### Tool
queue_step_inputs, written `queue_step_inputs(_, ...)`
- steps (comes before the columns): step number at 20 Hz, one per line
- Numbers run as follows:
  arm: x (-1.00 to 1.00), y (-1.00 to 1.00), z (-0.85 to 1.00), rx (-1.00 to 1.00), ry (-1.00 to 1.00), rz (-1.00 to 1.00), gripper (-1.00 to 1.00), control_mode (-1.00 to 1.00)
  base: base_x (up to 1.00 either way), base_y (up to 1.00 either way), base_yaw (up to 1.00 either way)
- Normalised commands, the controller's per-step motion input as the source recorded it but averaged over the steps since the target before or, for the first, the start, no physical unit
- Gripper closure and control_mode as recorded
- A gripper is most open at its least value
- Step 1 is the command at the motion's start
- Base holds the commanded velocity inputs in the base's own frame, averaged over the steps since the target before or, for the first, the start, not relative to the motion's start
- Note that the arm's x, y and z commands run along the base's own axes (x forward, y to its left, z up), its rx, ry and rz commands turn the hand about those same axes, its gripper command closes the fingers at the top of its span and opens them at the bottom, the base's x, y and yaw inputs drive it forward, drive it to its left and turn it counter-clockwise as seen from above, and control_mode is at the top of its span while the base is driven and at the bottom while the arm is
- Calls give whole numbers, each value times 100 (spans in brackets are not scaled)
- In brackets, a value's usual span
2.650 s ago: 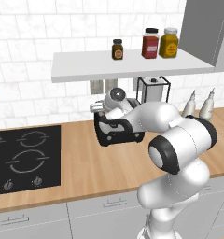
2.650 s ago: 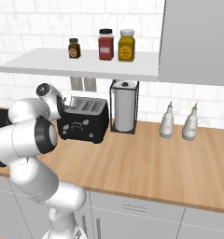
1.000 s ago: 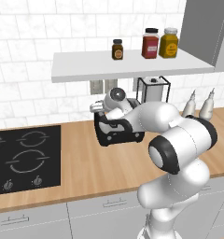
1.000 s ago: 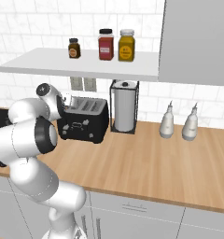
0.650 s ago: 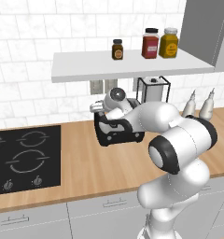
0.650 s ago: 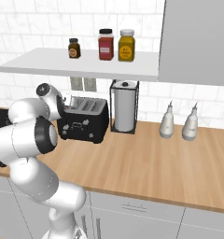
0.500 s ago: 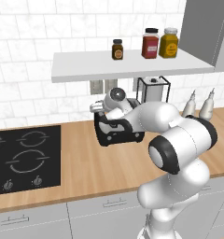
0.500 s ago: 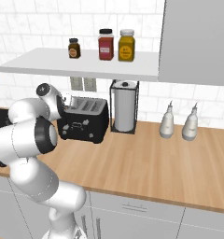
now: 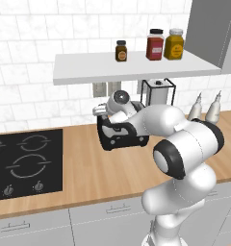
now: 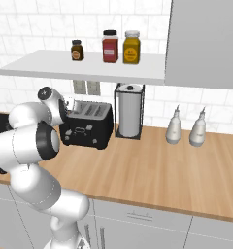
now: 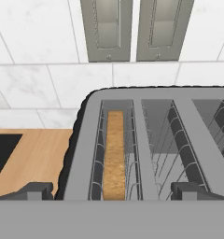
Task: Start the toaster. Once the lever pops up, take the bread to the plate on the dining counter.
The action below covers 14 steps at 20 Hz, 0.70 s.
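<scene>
1. Black hob (image 9: 21, 166) sits at your far left in the left base view, set flush in the wood wall counter (image 9: 83, 178); in the hand view a dark corner of it shows at the left edge.
2. Next to the right you see the toaster (image 9: 118, 137), black and boxy, standing on that counter near the tiled wall; in the right base view the toaster (image 10: 87, 126) has small white marks on its front and silver-rimmed slots on top.
3. Your gripper (image 11: 111, 190) hangs right over the toaster's top, looking down into the slots. Its two dark fingertips stand wide apart, one at each side of the leftmost slot, and they hold nothing.
4. Look in that leftmost slot in the hand view: the bread (image 11: 115, 154) stands on edge down inside it, its tan crust showing between the wire guides. The slots to its right hold only wire.
5. Further right, just beside the toaster, a paper-towel roll (image 10: 129, 112) stands upright in a dark wire holder.
6. Right again, two pale bottles (image 10: 185, 127) stand side by side near the wall.
7. Above all this, a white shelf (image 10: 84, 68) carries three jars (image 10: 110, 46), one small and dark, one red, one yellow.
</scene>
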Motion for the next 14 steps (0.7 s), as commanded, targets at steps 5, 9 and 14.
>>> queue_step_inputs(5,0,0,0,0,0,0,-100,-100,0,0,0)
queue_step_inputs(9,0,0,0,0,0,0,-100,-100,0,0,0)
queue_step_inputs(14,0,0,0,0,0,0,-100,-100,0,0,0)
